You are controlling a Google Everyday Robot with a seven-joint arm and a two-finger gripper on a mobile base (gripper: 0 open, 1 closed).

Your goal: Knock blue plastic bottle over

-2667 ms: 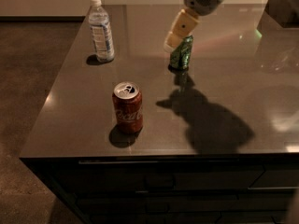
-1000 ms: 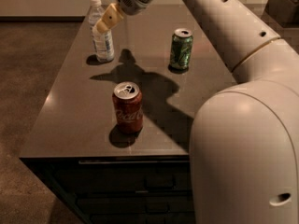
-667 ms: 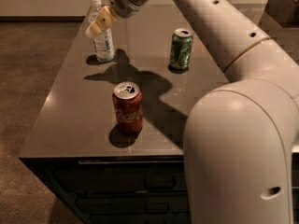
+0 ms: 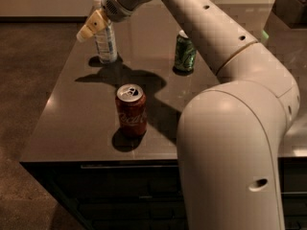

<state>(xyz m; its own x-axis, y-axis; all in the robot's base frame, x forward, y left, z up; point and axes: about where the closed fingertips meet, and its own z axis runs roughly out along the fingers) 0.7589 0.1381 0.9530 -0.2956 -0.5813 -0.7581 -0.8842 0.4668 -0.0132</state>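
Observation:
The blue plastic bottle (image 4: 106,44) stands upright at the far left of the dark table (image 4: 72,119); it is clear, with a pale label, and its white cap shows just above the gripper. My gripper (image 4: 91,27), with yellowish fingers, is at the bottle's upper part, overlapping its left side near the neck. My white arm reaches in from the right and fills the right half of the view.
A red cola can (image 4: 131,110) stands near the table's front. A green can (image 4: 185,52) stands behind it to the right, partly hidden by my arm. A dark box (image 4: 290,6) sits at the far right. The table's left edge lies close to the bottle.
My gripper has swung from above the green can leftward to the bottle, and now sits lower and further left against its top. The bottle still stands upright.

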